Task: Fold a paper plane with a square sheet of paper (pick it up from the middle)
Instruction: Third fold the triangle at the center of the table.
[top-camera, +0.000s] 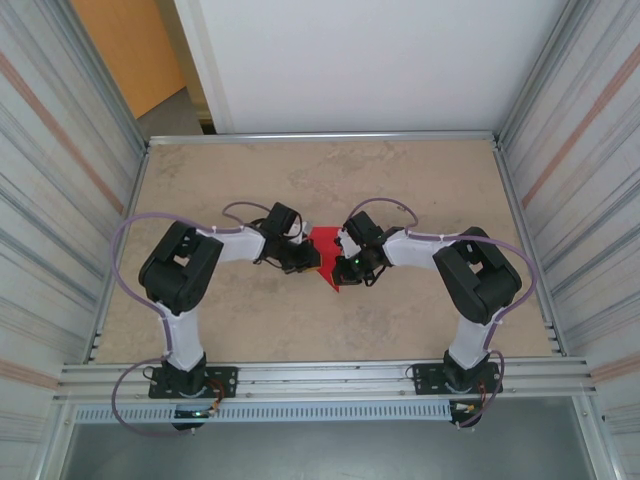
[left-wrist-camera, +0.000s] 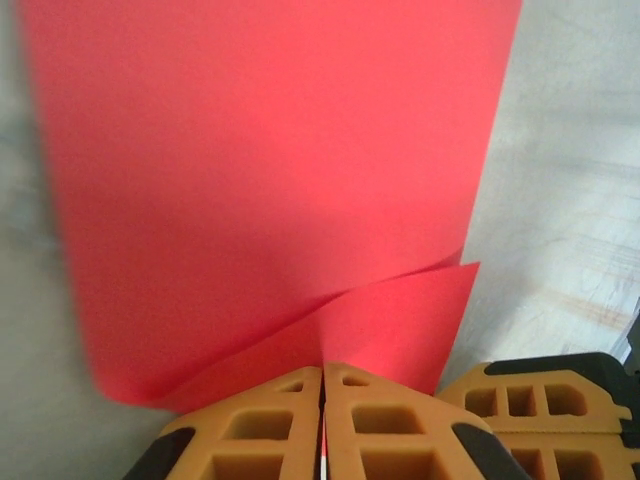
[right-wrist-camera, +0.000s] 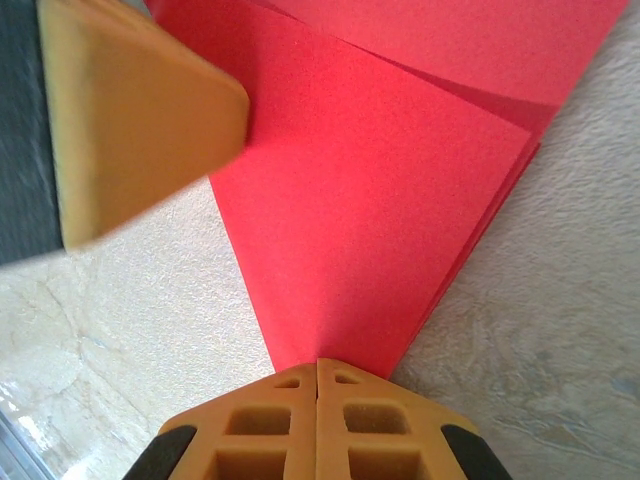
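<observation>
A beige table (top-camera: 300, 180) carries the left arm (top-camera: 185, 265) and the right arm (top-camera: 478, 268), both reaching inward from its near edge. Between them, at the table's middle, is the red sheet of paper (top-camera: 328, 250), partly folded into layers. The left gripper (left-wrist-camera: 322, 372) is shut and sliding over the folded paper, pressing the fold. The right gripper (right-wrist-camera: 317, 362) is clamped on the paper's pointed tip.
</observation>
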